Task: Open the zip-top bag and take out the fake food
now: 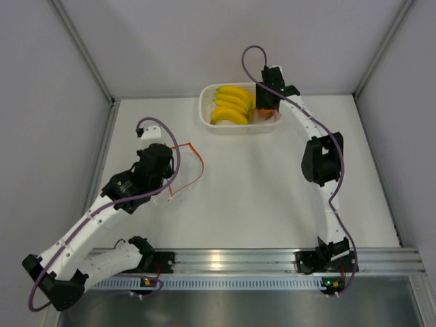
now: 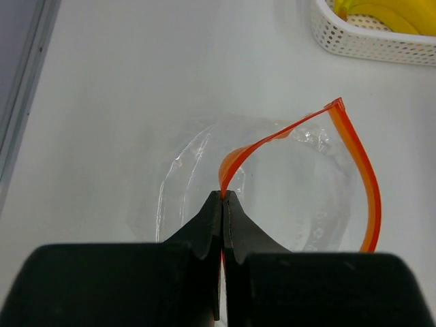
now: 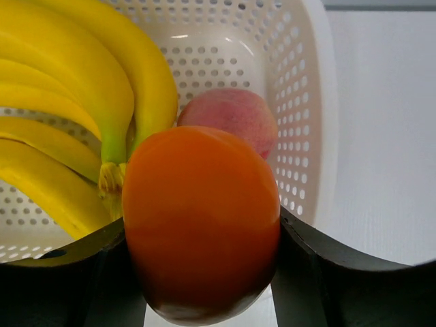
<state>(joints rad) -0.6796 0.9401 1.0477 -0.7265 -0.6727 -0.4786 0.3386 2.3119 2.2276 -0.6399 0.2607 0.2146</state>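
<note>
**Item 1: small clear, crinkly zip-top bag** (image 2: 286, 191). It is held up over the white table (image 1: 259, 177), left of centre and well apart from the basket. Its orange-red zip strip (image 2: 361, 170) is standing open in a bowed loop. In the top view the loop's long axis is running roughly near to far, and its bulge is facing the right arm's side. The left wrist view is showing the clear film spreading under and to the left of the loop. In the top view that film is barely showing.

**Item 2: left gripper** (image 2: 223, 197). Its black fingers are pressed together and are pinching 1 side of the zip strip. The other side is arcing away to a far-right corner and then back toward the near right.

**Item 3: white perforated plastic basket** (image 3: 300, 82). It is sitting at the far edge of the table, with its long axis running left to right.

**Item 4: 2 yellow plastic banana bunches** (image 3: 75, 88). They are lying in the left part of the basket, lengthwise along it.

**Item 5: small pink toy peach** (image 3: 231, 112). It is resting in the right end of the basket and is showing clearly only in the right wrist view.

**Item 6: small round orange toy fruit** (image 3: 201, 204). It is gripped over the right end of the basket, in front of the peach. Which end is pointing up cannot be told. The top view is showing only a sliver of it.

**Item 7: right gripper** (image 3: 201, 266). Its 2 fingers are clamping the orange fruit on both sides.
</note>
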